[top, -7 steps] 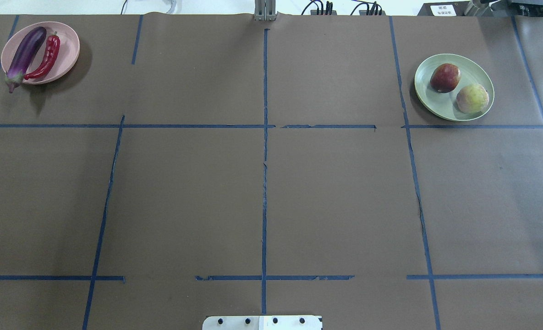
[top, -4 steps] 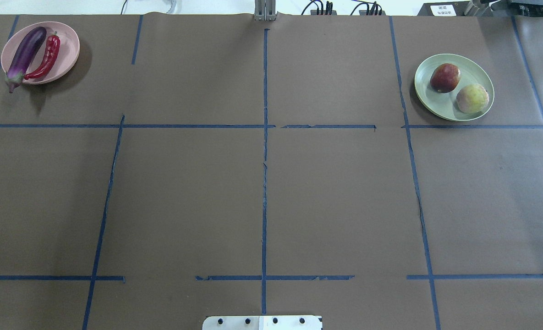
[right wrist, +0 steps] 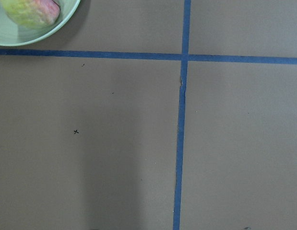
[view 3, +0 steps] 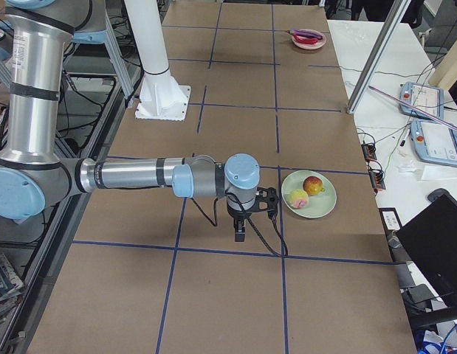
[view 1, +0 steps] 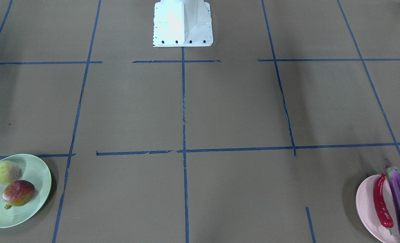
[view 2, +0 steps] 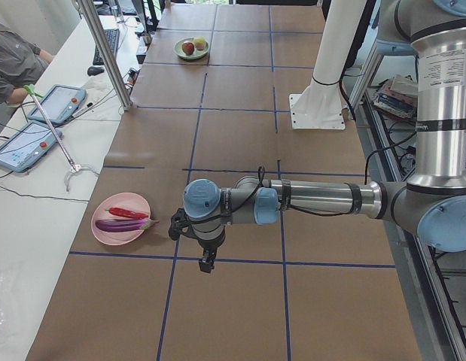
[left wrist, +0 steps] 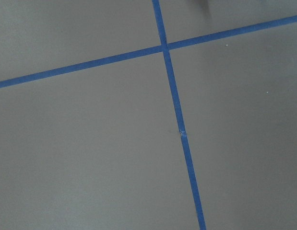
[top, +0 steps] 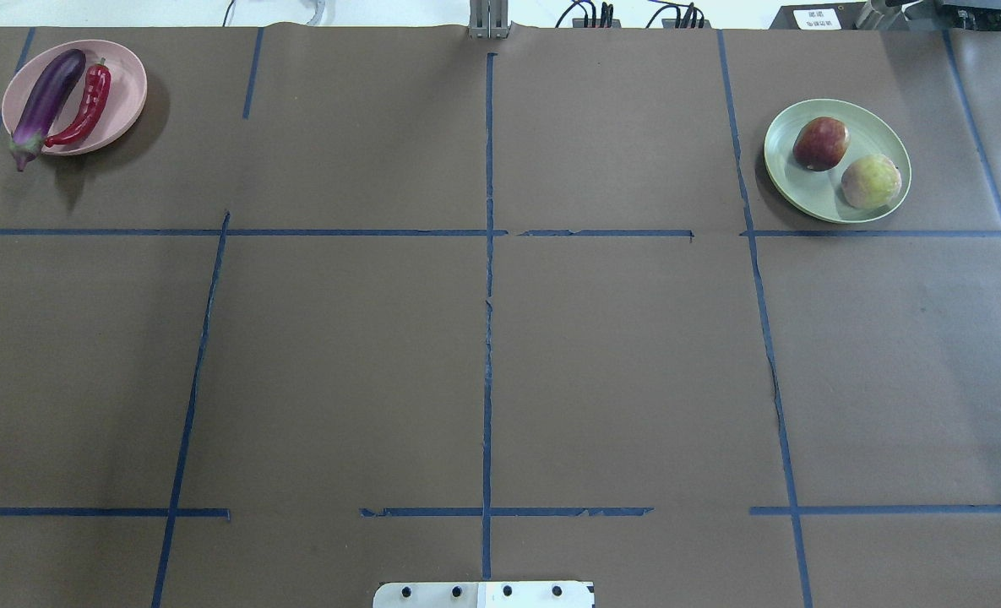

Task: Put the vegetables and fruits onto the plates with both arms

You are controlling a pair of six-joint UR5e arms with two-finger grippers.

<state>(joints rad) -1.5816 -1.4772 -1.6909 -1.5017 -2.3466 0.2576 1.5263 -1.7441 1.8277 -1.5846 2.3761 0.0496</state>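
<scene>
The purple eggplant [top: 44, 101] and the red chili [top: 86, 105] lie side by side on the pink plate [top: 128, 84] at the far left; the eggplant's cap hangs over the rim. The red-mottled fruit [top: 820, 143] and the pale yellow-green fruit [top: 870, 181] sit on the mint green plate [top: 813, 198] at the far right. My left gripper [view 2: 206, 263] shows only in the exterior left view, hanging above the table a little to the right of the pink plate [view 2: 105, 214]. My right gripper [view 3: 241, 234] shows only in the exterior right view, left of the green plate [view 3: 317, 210]. I cannot tell whether either is open.
Brown paper with blue tape lines covers the table. The white base block [view 1: 183, 23] stands at the robot's side. A metal post [view 2: 105, 53], tablets and an operator are at the far edge. The right wrist view shows the green plate's rim [right wrist: 42, 36].
</scene>
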